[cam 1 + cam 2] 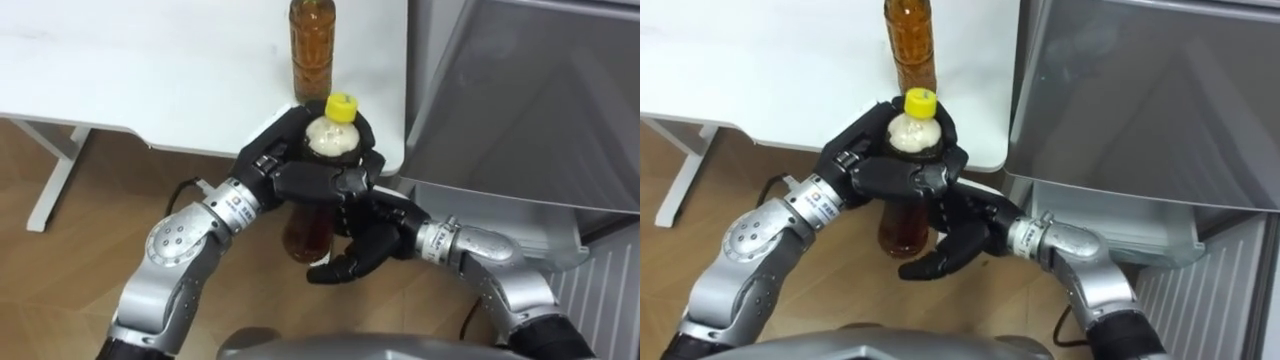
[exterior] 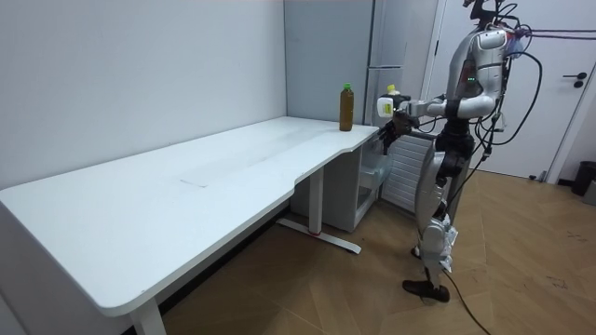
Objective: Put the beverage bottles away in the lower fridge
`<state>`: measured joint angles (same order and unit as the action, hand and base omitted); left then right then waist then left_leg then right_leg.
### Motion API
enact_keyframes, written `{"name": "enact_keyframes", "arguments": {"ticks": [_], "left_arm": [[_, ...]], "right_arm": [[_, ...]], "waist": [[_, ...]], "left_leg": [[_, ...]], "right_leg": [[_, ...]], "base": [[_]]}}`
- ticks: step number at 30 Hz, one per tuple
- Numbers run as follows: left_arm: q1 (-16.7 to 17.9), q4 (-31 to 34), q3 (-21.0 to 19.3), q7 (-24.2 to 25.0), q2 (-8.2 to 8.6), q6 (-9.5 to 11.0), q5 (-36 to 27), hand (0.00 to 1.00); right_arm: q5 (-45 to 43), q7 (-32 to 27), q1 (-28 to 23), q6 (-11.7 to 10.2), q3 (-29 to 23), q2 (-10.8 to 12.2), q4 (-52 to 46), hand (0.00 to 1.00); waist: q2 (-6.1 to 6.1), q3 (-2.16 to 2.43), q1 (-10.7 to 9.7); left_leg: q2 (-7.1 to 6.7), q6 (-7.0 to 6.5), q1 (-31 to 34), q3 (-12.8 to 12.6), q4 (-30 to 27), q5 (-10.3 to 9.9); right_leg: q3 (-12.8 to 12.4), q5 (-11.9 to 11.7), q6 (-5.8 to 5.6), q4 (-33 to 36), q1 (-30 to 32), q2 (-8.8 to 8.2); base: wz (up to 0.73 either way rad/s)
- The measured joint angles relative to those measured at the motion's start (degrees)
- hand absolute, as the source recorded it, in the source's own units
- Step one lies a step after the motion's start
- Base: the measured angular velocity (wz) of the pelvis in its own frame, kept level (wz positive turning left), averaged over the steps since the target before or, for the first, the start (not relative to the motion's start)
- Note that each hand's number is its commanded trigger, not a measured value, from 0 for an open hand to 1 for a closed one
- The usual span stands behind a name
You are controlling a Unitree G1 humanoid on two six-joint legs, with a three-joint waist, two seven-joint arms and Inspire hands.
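Amber drink up in the air: the clear plastic bottle with the yellow cap [image 1: 331, 137] hangs just off the table edge. The left hand [image 1: 290, 175] is wrapped round its shoulder and the right hand [image 1: 365, 240] is open by its base, not gripping it. Beyond the left hand, a second tall amber bottle [image 1: 311, 50] stands on the white table [image 1: 150, 70]. The grey metal fridge [image 1: 520, 100] is right of the right hand, the likely destination.

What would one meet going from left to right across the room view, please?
Long white desk → amber drink bottle with green cap, standing on the desk's far end → yellow-capped drink bottle, held just off the desk → white door → small dark container on the floor.
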<state>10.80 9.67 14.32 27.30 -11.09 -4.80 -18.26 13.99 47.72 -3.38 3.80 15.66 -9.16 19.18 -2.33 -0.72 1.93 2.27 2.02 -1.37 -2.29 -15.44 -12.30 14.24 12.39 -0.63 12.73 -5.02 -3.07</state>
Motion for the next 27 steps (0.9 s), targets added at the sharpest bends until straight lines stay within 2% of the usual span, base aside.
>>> {"name": "enact_keyframes", "arguments": {"ticks": [4,9,14,15,16,21,27], "left_arm": [[0.0,-2.3,0.47,0.47,-0.32,-0.01,1.1,1.0],[-0.01,-2.69,0.64,1.06,-0.6,0.0,2.22,1.0],[-0.01,-2.78,1.02,0.91,-0.79,0.02,2.26,1.0],[-0.01,-2.8,1.3,0.92,-0.91,0.02,2.34,1.0],[-0.01,-2.82,1.48,0.98,-1.02,0.02,2.58,1.0],[-0.01,-2.92,1.8,1.64,-1.03,0.01,3.01,1.0],[0.0,-2.92,3.4,2.47,-0.97,0.01,2.96,1.0]], "right_arm": [[4.78,1.07,-0.01,-0.01,2.4,-0.09,-0.08,0.0],[6.33,1.07,-0.25,0.04,3.66,0.11,-0.01,0.0],[6.62,1.07,-0.3,0.04,4.49,-0.23,0.01,0.0],[6.99,1.07,-0.6,0.04,4.56,-0.33,0.01,0.53],[7.15,1.07,-0.9,0.04,4.58,-0.33,0.01,1.0],[7.69,1.04,-1.49,0.04,4.62,-0.37,0.15,1.0],[7.66,0.26,-1.89,0.22,4.66,-0.72,0.16,1.0]], "waist": [[-0.51,-0.16,0.0],[-1.44,-0.02,0.19],[-1.34,-0.07,0.21],[-1.32,-0.08,0.25],[-1.28,-0.1,0.28],[-0.7,-0.49,0.24],[-0.4,-0.28,0.25]], "left_leg": [[0.0,0.0,0.23,0.06,0.01,0.0],[-0.01,-0.01,1.03,0.04,-0.21,-0.01],[0.03,-0.01,1.12,0.04,-0.19,-0.01],[0.02,-0.01,1.13,0.06,-0.19,-0.01],[0.02,-0.02,1.15,0.07,-0.19,-0.02],[0.05,-0.07,1.15,0.18,-0.1,-0.09],[0.06,-0.07,1.26,0.16,-0.1,-0.09]], "right_leg": [[-0.1,0.02,0.03,0.02,0.21,0.01],[-0.22,0.02,0.05,0.06,0.89,0.03],[-0.42,0.0,0.08,0.42,0.9,0.05],[-0.3,0.0,0.08,0.43,0.94,0.05],[-0.21,-0.01,0.09,0.5,1.0,0.04],[-0.13,-0.02,0.11,0.88,1.18,0.03],[-0.22,-0.03,0.13,1.05,1.75,0.03]], "base": [[0.0],[0.0],[0.0],[0.0],[0.0],[0.0],[0.0]]}}
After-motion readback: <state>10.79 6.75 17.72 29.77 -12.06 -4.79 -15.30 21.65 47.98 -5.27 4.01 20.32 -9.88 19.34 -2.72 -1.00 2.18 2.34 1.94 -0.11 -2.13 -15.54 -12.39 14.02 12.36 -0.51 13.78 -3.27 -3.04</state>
